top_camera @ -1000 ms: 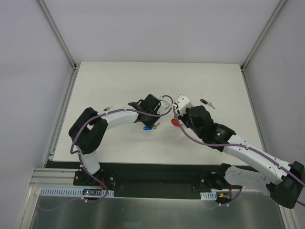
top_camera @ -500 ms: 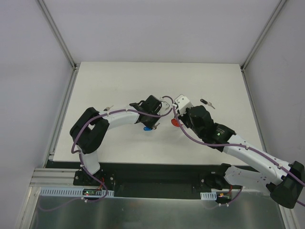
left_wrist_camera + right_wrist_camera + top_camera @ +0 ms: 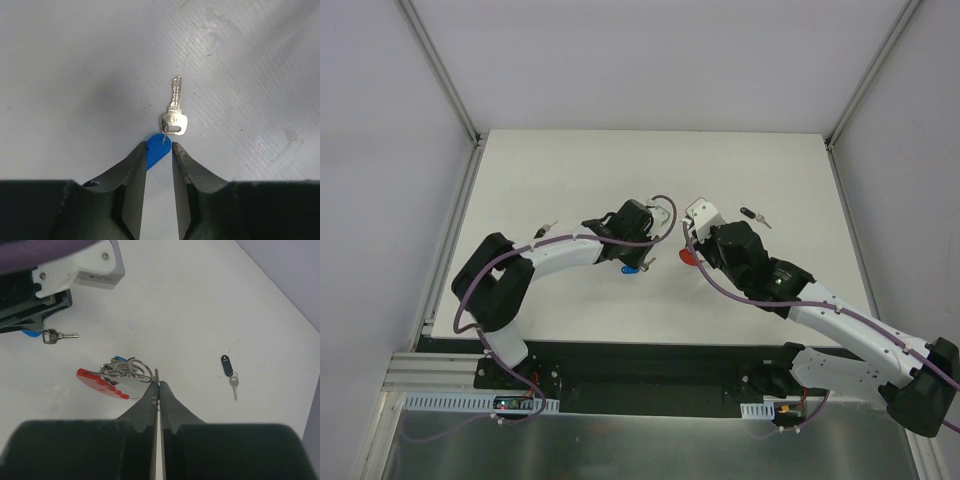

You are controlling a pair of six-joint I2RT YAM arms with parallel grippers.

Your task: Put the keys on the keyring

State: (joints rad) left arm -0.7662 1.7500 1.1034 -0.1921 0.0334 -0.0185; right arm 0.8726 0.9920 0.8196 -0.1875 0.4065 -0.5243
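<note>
The blue-headed key (image 3: 156,150) lies flat on the white table, its silver blade (image 3: 174,100) pointing away; it also shows in the top view (image 3: 631,268). My left gripper (image 3: 159,145) hangs just over the blue head with its jaws a narrow gap apart, and one finger covers the head's edge. The keyring is a red band (image 3: 97,381) with silver rings (image 3: 132,369), and it hangs from my right gripper above the table (image 3: 687,257). My right gripper (image 3: 158,382) is shut on a thin metal part of the keyring. A black-headed key (image 3: 227,365) lies to the right.
The black-headed key also shows at the right of the table in the top view (image 3: 753,214). Another small key (image 3: 549,228) lies beside the left arm's forearm. The left wrist housing (image 3: 75,265) sits close above the blue-headed key.
The left arm's elbow has swung left and its wrist has shifted slightly left. The blue-headed key, the keyring and the right arm have stayed in place.
</note>
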